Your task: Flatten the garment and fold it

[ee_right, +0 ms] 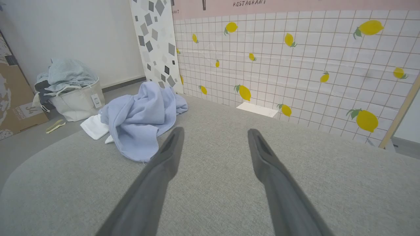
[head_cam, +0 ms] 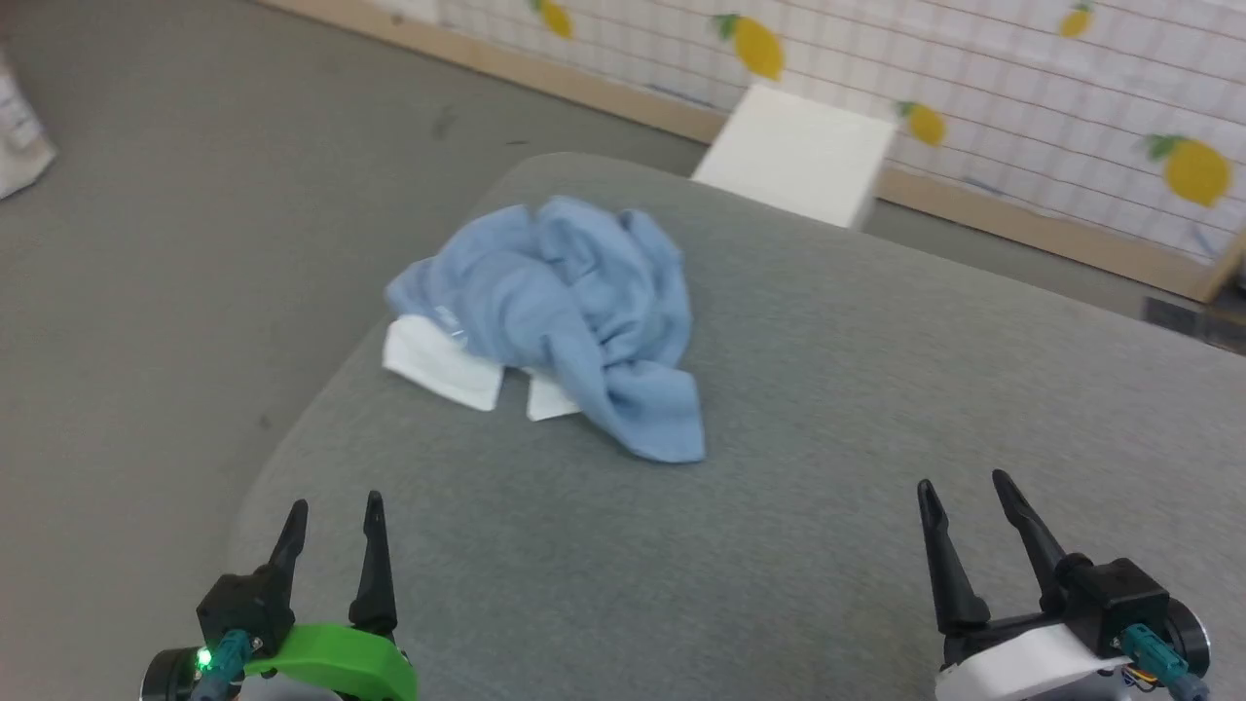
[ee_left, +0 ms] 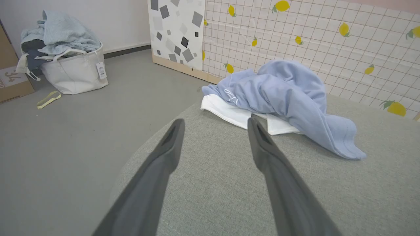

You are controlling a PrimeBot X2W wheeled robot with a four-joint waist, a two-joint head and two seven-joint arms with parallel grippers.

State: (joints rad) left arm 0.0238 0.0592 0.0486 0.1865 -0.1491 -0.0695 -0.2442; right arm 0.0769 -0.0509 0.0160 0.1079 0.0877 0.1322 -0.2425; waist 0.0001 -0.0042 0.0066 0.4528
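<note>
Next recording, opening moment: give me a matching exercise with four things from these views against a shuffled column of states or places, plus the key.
Column A
1. garment
2. left gripper
3. right gripper
4. white bag

Column B
a. open, with a white part at its base
b. crumpled in a heap on the grey cushion
c. standing on the floor, stuffed with cloth
d. open, with a green part at its base

Pairs: 1-b, 2-d, 3-a, 4-c
</note>
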